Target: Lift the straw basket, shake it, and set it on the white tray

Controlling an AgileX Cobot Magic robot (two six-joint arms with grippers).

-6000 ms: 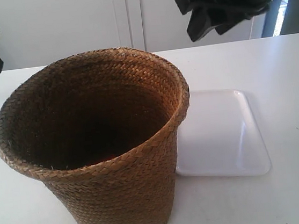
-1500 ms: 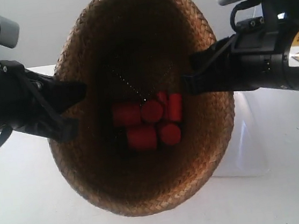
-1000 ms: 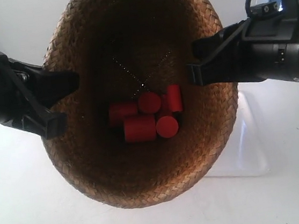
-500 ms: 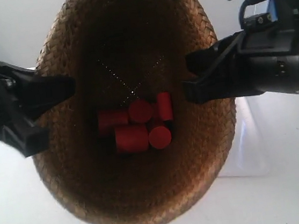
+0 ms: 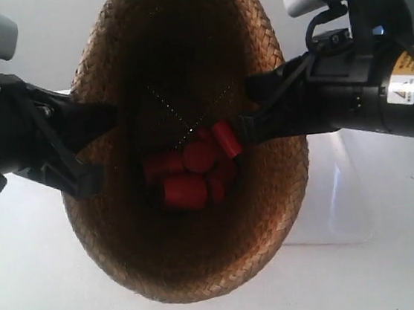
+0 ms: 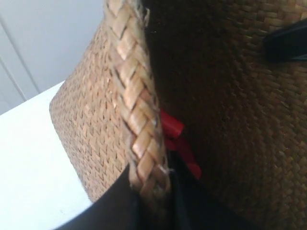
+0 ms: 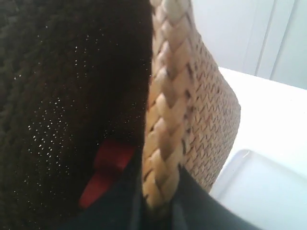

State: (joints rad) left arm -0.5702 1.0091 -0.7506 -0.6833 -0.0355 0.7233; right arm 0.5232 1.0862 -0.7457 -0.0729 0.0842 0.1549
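Observation:
The brown woven straw basket (image 5: 196, 253) hangs in the air, its mouth tipped toward the exterior camera. Several red cylinders (image 5: 190, 168) lie jumbled on its dark bottom. The arm at the exterior view's left clamps one side of the rim, the arm at the exterior view's right the opposite side. My left gripper (image 6: 153, 191) is shut on the braided rim (image 6: 136, 120), one finger outside, one inside. My right gripper (image 7: 158, 201) is shut on the rim (image 7: 168, 110) likewise. The white tray (image 5: 339, 200) lies on the table behind the basket, partly hidden; its corner (image 7: 259, 191) shows below.
The white table (image 5: 28, 295) spreads under the lifted basket. White cabinet doors (image 7: 259, 33) stand behind the table.
The basket went from standing on the table to being held up by both grippers. Over the last second it has shifted sideways and up, and the red cylinders inside have tumbled.

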